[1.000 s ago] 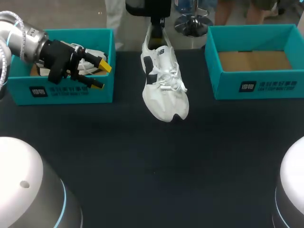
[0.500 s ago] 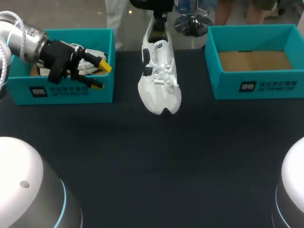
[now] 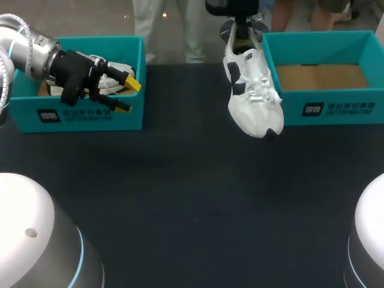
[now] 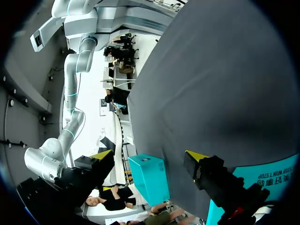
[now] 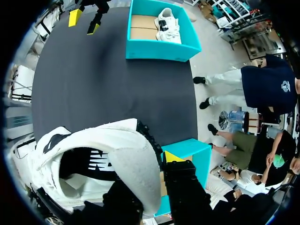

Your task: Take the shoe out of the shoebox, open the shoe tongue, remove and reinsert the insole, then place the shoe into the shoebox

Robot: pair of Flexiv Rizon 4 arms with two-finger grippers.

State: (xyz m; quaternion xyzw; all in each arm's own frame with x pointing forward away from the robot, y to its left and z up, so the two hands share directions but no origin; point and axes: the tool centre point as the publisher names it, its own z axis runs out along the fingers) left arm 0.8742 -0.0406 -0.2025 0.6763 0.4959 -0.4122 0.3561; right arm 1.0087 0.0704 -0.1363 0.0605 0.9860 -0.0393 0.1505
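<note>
– White shoe (image 3: 252, 96): location and current step?

– Suspended under the right jaws, heel up, toe down, clear of the table (image 3: 180, 198). The right jaws are clamped on the heel collar: 1 yellow fingertip (image 5: 172, 157) sits outside the heel, and the other is hidden inside the opening. The empty shoebox (image 3: 327, 111) stands just beside the shoe, to the side of the right jaws, not under them. A dark printed lining shows inside the opening, probably the seated insole (image 5: 91, 161). Judgement: final step, placement in the shoebox. A lift-out can be ruled out.

– Left jaws?

– Apart, with nothing between the 2 fingertips (image 3: 133, 84). They hang over the second shoebox (image 3: 78, 114), which holds another white shoe (image 5: 168, 26).

– Next move requirement?

– Shift the shoe sideways until the cardboard floor lies under the right jaws. Tip the sole toward level, lower, then release. The toe must clear the near wall first.

– Materials?

– Upper: soft white mesh with smooth overlays, black side patches and loose white laces. It will likely flex, so the hanging toe may swing. Heel collar: padded and compressible, probably a fair grip. Shoebox: rigid teal card, straight walls, open top, brown floor. Table: matte black, cloth-like surface.
</note>
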